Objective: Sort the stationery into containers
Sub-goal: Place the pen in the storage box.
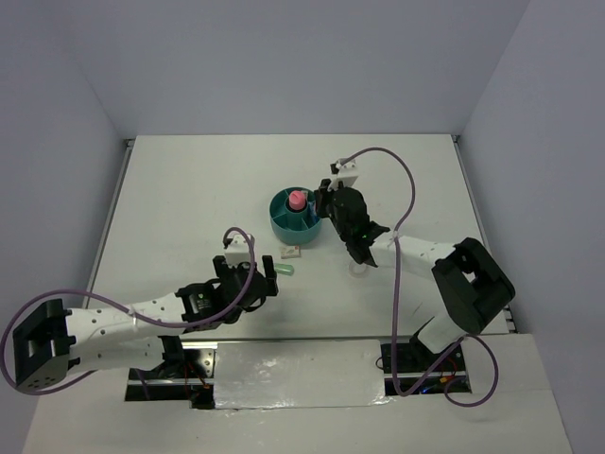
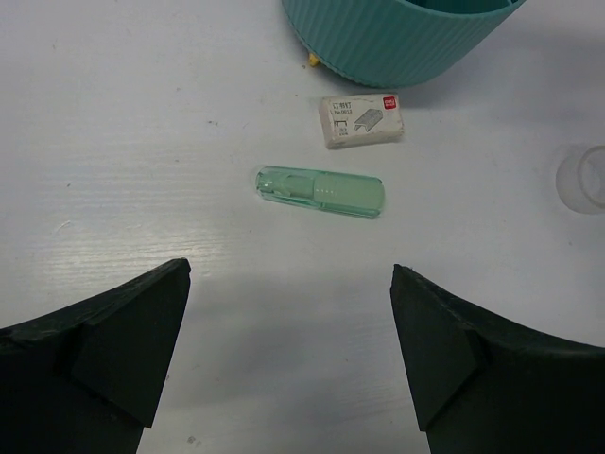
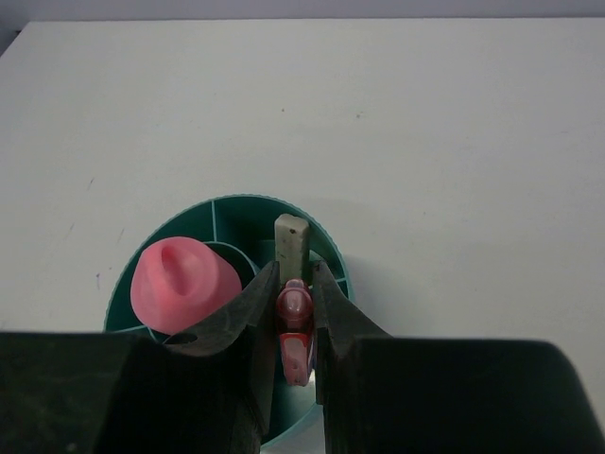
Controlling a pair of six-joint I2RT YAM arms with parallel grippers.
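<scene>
— Left gripper [image 2: 288, 279]?
— Spread wide, holding nothing; dark fingers [image 2: 104, 350] in both lower corners of the left wrist view, above the white table [image 2: 113, 142].
— Between them, further up?
— Green capsule [image 2: 319, 191], clear-tinted, lying flat near centre frame, touching nothing; just above it a small white block [image 2: 363, 120], apart from the capsule and just short of the teal organiser [image 2: 406, 43] at the top edge.
— Any writing to read?
— Grey print and a small drawing on the block's face, too blurred to make out; red patch in its upper right corner.
— At the right edge?
— Clear tape ring [image 2: 564, 182], flat on the table, cut off by the frame.
— Right gripper [image 3: 294, 279]?
— Clamped on a pink capsule [image 3: 294, 310], low centre of the right wrist view, over a ring compartment of the organiser; inside it or just above, cannot tell.
— In the organiser?
— Pink tube [image 3: 184, 284] standing in the central cup, left of centre; beige eraser [image 3: 290, 246] upright in a ring compartment, just above the fingertips.
— From the top view?
— Organiser at centre frame, right gripper at its right rim; left gripper to the lower left, with green capsule and white block between it and the organiser; tape ring lower right of the organiser.
</scene>
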